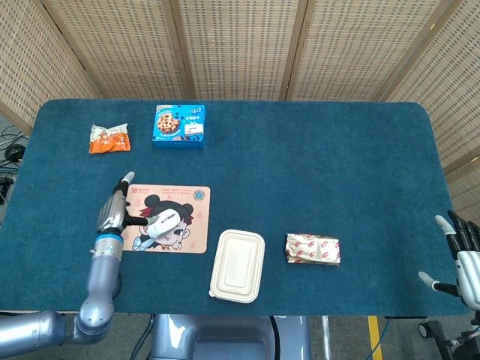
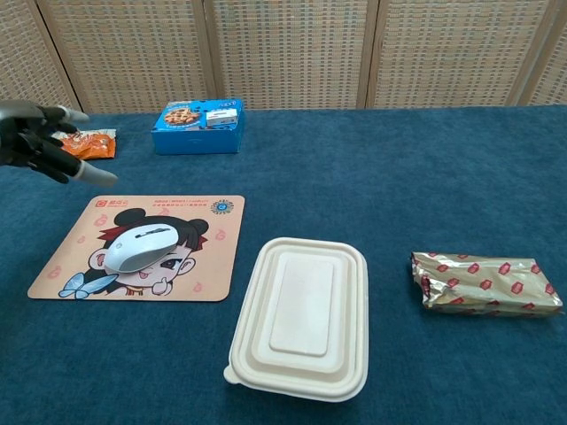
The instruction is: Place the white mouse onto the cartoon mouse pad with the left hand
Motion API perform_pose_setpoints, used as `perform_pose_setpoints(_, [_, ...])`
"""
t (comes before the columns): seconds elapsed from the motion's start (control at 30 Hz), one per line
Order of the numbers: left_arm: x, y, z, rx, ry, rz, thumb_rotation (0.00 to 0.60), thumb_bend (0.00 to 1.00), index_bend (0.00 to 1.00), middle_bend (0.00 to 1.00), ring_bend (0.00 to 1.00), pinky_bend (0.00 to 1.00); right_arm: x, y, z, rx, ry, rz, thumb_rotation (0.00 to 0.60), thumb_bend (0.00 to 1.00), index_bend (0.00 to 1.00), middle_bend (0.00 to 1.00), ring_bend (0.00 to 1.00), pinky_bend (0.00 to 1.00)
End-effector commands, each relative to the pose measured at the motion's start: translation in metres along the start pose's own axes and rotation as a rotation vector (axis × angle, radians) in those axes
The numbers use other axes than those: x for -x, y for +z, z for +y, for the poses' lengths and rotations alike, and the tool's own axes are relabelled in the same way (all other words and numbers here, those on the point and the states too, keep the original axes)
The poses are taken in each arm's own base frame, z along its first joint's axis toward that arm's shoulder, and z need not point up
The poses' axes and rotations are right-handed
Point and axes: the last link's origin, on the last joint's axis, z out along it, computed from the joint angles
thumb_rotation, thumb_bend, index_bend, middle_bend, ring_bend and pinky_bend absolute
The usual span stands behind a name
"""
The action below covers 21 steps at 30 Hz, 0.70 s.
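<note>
The white mouse (image 1: 162, 221) (image 2: 138, 247) lies on the cartoon mouse pad (image 1: 191, 229) (image 2: 190, 266), over the drawn face, with nothing touching it. My left hand (image 1: 116, 208) (image 2: 40, 146) hovers up and to the left of the pad, fingers spread and empty. At the lower right edge of the head view my right hand (image 1: 463, 259) hangs off the table, fingers apart, holding nothing. The chest view does not show it.
A cream lidded food box (image 1: 238, 265) (image 2: 300, 316) sits just right of the pad. Further right lies a foil snack pack (image 1: 313, 249) (image 2: 485, 283). A blue cookie box (image 1: 180, 125) (image 2: 200, 126) and an orange snack bag (image 1: 109, 139) (image 2: 87, 142) rest near the table's far left.
</note>
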Motion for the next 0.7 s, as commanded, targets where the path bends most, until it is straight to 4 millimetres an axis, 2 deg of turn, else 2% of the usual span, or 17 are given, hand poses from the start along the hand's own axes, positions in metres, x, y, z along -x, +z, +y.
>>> perform_pose_setpoints(0.03, [-0.035, -0.013, -0.018, 0.079, 0.009, 0.064, 0.6, 0.02, 0.0, 0.0, 0.0, 0.21, 0.0, 0.0, -0.001, -0.002, -0.001, 0.0, 0.6, 0.0, 0.0, 0.0, 0.0, 0.0])
perform_pose_setpoints(0.17, [-0.066, -0.024, -0.047, 0.171, 0.1, 0.112, 0.6, 0.01, 0.0, 0.0, 0.0, 0.1, 0.001, -0.001, -0.003, -0.007, -0.007, 0.0, 0.6, 0.0, 0.0, 0.0, 0.0, 0.0])
perform_pose_setpoints(0.23, [-0.095, -0.038, -0.086, 0.194, 0.291, 0.193, 0.6, 0.01, 0.0, 0.0, 0.0, 0.08, 0.002, -0.001, -0.003, -0.007, -0.014, 0.005, 0.6, 0.0, 0.0, 0.0, 0.0, 0.0])
perform_pose_setpoints(0.3, [-0.107, -0.052, -0.108, 0.237, 0.344, 0.225, 0.6, 0.01, 0.0, 0.0, 0.0, 0.05, 0.002, -0.001, -0.004, -0.005, -0.017, 0.008, 0.6, 0.0, 0.0, 0.0, 0.0, 0.0])
perform_pose_setpoints(0.5, [-0.126, -0.075, -0.146, 0.252, 0.433, 0.306, 0.6, 0.0, 0.0, 0.0, 0.0, 0.01, 0.003, -0.001, -0.005, -0.004, -0.03, 0.011, 0.6, 0.0, 0.0, 0.0, 0.0, 0.0])
perform_pose_setpoints(0.7, [-0.127, -0.086, -0.159, 0.242, 0.477, 0.303, 0.6, 0.0, 0.0, 0.0, 0.0, 0.0, 0.004, -0.001, -0.005, -0.002, -0.039, 0.013, 0.6, 0.0, 0.0, 0.0, 0.0, 0.0])
